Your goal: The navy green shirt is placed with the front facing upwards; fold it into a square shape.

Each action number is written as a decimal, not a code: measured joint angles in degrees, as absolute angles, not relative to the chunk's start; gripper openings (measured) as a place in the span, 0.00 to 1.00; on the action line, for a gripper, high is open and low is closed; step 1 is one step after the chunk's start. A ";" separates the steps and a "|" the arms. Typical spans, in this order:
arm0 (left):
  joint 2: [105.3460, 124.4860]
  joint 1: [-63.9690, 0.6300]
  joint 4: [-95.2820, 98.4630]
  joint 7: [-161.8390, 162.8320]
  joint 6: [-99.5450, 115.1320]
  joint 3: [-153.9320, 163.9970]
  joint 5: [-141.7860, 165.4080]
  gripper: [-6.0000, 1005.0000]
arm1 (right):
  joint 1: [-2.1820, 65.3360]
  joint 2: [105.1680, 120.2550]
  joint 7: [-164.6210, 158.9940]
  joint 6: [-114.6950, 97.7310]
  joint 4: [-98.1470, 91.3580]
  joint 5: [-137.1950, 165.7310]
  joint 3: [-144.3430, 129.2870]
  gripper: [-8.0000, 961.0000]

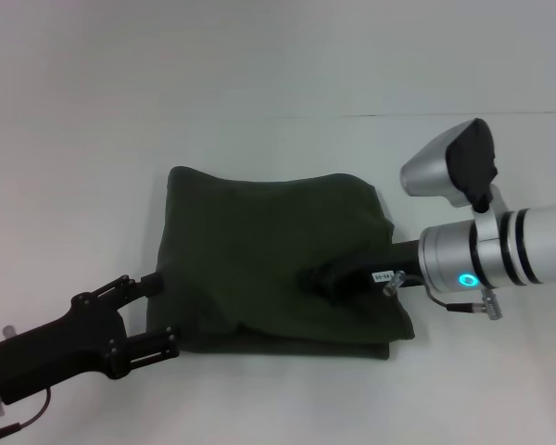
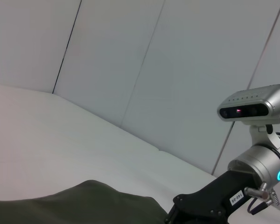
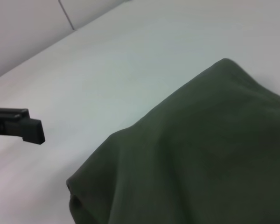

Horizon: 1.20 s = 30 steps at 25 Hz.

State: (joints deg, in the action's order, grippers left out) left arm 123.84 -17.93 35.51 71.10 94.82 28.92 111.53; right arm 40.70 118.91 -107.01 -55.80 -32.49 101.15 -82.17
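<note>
Small white sticker [image 2: 236, 199] on right arm, print unreadable.

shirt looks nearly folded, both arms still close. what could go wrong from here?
1. The right end effector is over the navy green shirt; if it has hold of the cloth, pulling away could drag the top layer and undo the fold.
2. The left end effector, open at the shirt's left edge, could snag that edge.
3. The front layers already look uneven.

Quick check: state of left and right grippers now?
Left gripper: open, fingers at the navy green shirt's left edge, holding nothing.
Right gripper: over the shirt, cannot be told.
</note>
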 joint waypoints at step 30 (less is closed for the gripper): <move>123.77 -18.65 35.41 72.13 93.90 28.65 110.25 0.90 | 34.83 117.18 -100.28 -66.26 -32.79 100.90 -66.04 0.10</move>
State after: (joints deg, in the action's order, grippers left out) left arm 123.77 -18.65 35.41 72.13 93.90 28.65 110.25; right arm 34.83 117.18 -100.29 -66.26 -32.79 100.90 -66.04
